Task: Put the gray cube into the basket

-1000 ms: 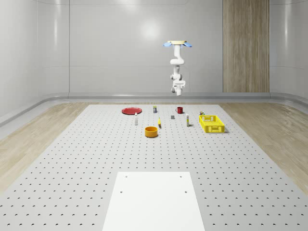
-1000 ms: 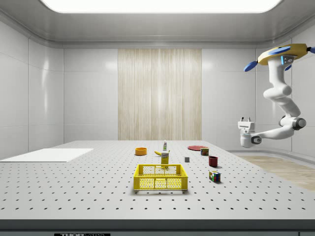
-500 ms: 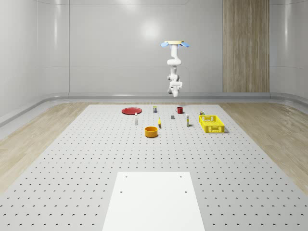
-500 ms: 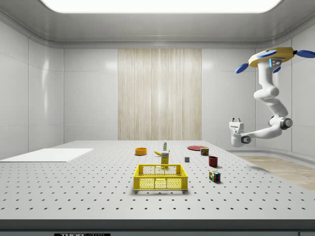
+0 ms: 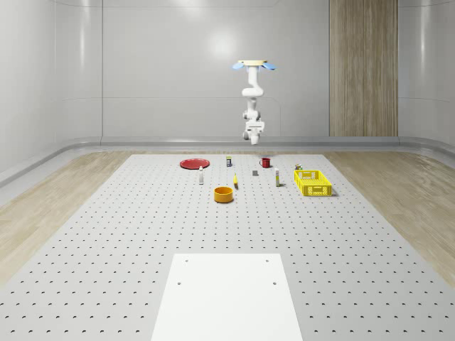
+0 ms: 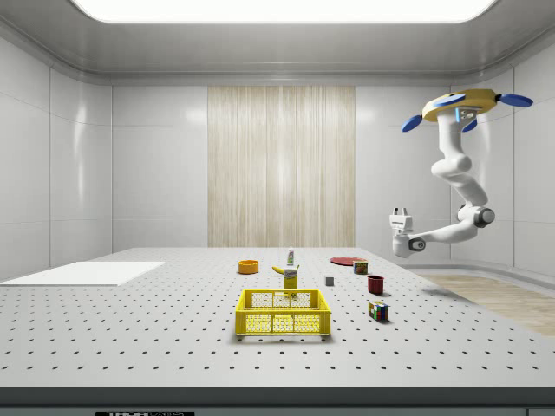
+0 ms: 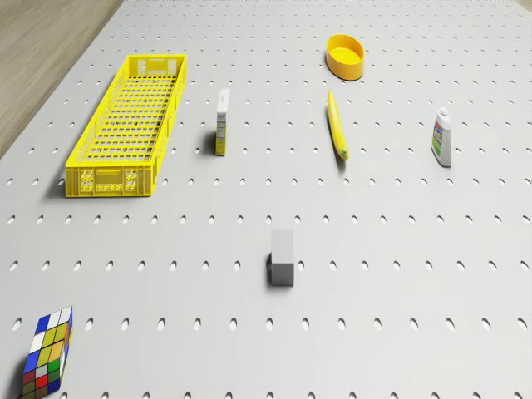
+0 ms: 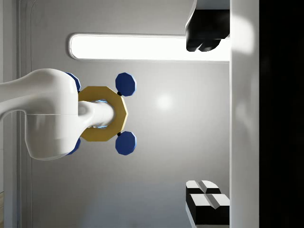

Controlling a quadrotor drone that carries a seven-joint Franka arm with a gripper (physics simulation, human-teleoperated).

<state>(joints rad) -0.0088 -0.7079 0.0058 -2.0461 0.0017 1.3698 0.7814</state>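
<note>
The gray cube (image 5: pixel 254 172) (image 6: pixel 329 281) (image 7: pixel 283 258) rests on the perforated table, away from the yellow basket (image 5: pixel 313 182) (image 6: pixel 284 312) (image 7: pixel 125 125), which holds nothing. The drone (image 5: pixel 250 65) (image 6: pixel 460 106) hovers high over the table's far edge, at the side view's right. Its arm hangs down and bends back up. The gripper (image 6: pixel 400 211) (image 8: pixel 205 118) points upward, open and holding nothing, well above and beyond the cube. In the wrist view its fingertips (image 8: pixel 204 42) stand wide apart, with the drone's underside behind them.
Around the cube lie a Rubik's cube (image 7: pixel 47 349), a banana (image 7: pixel 337 125), an orange bowl (image 7: pixel 345 56), a small carton (image 7: pixel 222 122) and a bottle (image 7: pixel 441 137). A red mug (image 5: pixel 265 162) and a red plate (image 5: pixel 193 163) sit farther back. A white panel (image 5: pixel 227 295) covers the near table.
The drone and arm have shifted toward the whole-scene view's left and toward the side view's left, nearer the objects. The gripper stays open, pointing up. Nothing on the table moved.
</note>
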